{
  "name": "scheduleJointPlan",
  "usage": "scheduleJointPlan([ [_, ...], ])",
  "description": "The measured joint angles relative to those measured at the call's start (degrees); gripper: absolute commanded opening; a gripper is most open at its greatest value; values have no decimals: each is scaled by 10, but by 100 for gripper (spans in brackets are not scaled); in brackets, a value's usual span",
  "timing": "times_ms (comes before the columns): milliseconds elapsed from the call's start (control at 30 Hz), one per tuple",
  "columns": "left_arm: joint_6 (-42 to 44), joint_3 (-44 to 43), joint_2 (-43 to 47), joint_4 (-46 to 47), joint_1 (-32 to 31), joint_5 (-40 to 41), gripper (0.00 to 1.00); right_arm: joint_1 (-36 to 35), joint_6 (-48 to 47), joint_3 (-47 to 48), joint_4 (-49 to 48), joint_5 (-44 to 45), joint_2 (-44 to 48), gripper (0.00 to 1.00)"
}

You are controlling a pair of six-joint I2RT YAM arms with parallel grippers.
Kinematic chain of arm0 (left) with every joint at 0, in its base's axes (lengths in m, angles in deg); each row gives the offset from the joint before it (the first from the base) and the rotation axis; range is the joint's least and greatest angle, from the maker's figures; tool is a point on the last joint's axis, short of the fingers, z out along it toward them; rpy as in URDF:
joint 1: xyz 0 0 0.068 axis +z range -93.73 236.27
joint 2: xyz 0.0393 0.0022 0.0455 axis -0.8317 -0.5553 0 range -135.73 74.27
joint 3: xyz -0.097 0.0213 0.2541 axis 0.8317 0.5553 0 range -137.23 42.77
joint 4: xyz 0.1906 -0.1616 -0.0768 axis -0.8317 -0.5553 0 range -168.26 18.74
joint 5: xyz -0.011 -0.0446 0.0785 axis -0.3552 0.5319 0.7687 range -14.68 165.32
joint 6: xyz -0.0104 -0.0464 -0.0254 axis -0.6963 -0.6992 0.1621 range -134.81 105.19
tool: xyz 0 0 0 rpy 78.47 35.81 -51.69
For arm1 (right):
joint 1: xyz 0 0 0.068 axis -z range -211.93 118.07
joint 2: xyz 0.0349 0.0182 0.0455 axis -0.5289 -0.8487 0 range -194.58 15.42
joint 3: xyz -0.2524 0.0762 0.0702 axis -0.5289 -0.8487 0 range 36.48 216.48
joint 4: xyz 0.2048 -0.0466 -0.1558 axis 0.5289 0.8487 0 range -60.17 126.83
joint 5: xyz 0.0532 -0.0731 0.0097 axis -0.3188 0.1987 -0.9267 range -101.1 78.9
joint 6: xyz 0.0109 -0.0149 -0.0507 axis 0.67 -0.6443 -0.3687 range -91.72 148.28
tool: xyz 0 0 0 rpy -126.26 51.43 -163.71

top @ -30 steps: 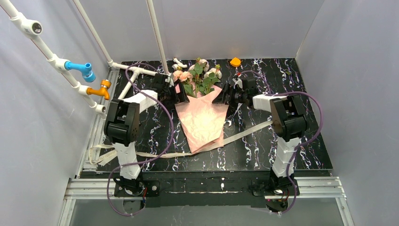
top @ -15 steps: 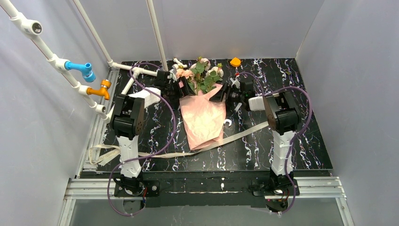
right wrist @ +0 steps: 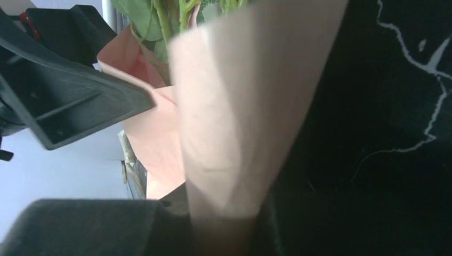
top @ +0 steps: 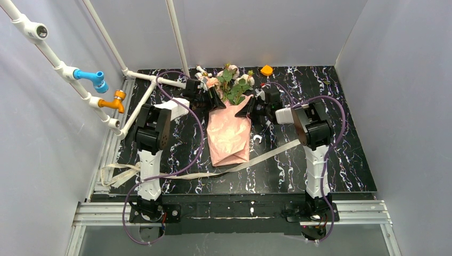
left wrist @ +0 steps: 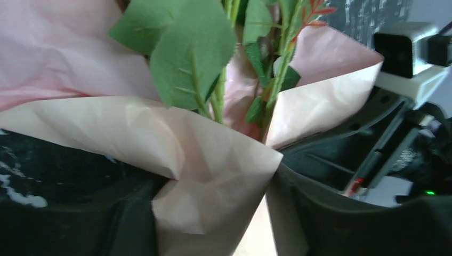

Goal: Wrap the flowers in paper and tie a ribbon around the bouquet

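The bouquet stands as a pink paper (top: 229,133) cone in the middle of the table, and the flowers (top: 232,84) stick out of its far, wide end. My left gripper (top: 213,99) is at the cone's upper left edge. In the left wrist view this gripper (left wrist: 213,213) is closing on a fold of paper (left wrist: 213,176), with green leaves (left wrist: 186,58) just above. My right gripper (top: 246,109) is at the upper right edge. In its own view it (right wrist: 229,229) pinches a paper flap (right wrist: 240,117). The beige ribbon (top: 266,154) lies flat and passes under the cone's near tip.
An orange piece (top: 266,70) sits at the back of the table. White pipes (top: 154,81) with a blue tap (top: 91,78) and an orange tap (top: 114,101) line the left side. A small white hook (top: 257,139) lies right of the cone. Grey walls enclose the table.
Both grippers moved inward and toward the back and are closing on the cone's upper edges. The paper cone has been squeezed narrower around the stems.
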Motion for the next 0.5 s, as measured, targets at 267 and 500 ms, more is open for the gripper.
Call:
scheduleJointPlan([
  [267,-21,-25,-28,-9,-6,21,5,-7,-26,32,42,12,-3,1],
  [500,-24,-34,-35,-9,-11,20,0,-12,-46,48,78,22,-3,1],
])
